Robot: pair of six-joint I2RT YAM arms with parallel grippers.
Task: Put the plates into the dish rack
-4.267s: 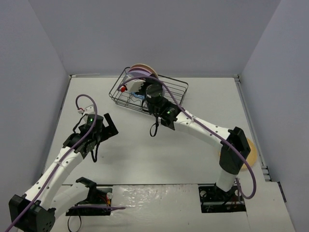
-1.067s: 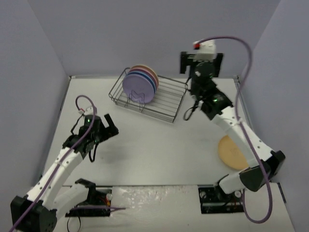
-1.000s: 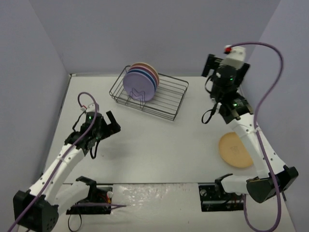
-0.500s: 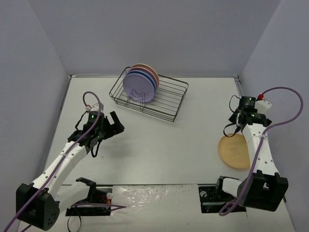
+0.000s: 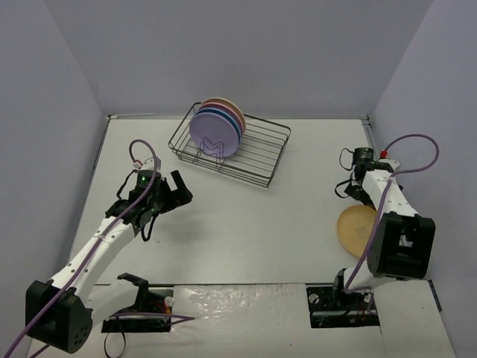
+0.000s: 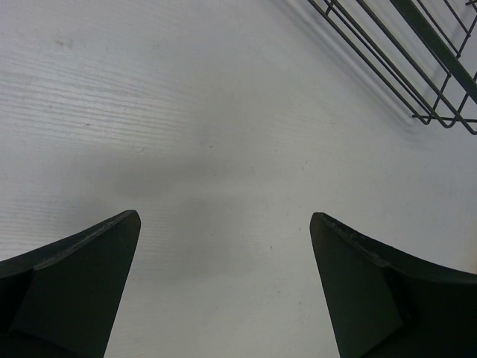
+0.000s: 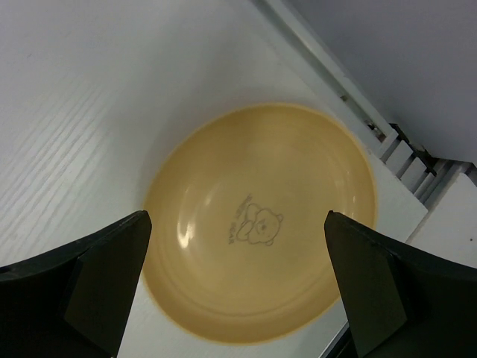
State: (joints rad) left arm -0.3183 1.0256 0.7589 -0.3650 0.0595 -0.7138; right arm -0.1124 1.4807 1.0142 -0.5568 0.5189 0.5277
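**Q:** What are the grippers doing?

**A:** The right gripper (image 7: 235,220) has its jaws spread wide and holds nothing. It hangs above the orange-yellow plate (image 7: 261,224), which lies flat on the white table (image 5: 246,224) near its right edge. The left gripper (image 6: 223,220) is just as wide and also empty. It hovers over bare table, with a corner of the dish rack (image 6: 440,82) just ahead.

**Q:** Where are the other plates?

**A:** Four plates (image 5: 218,130) stand on edge, packed together at the rack's left end, with the lilac one in front. The rack sits at the far side of the table, well apart from the orange-yellow plate.
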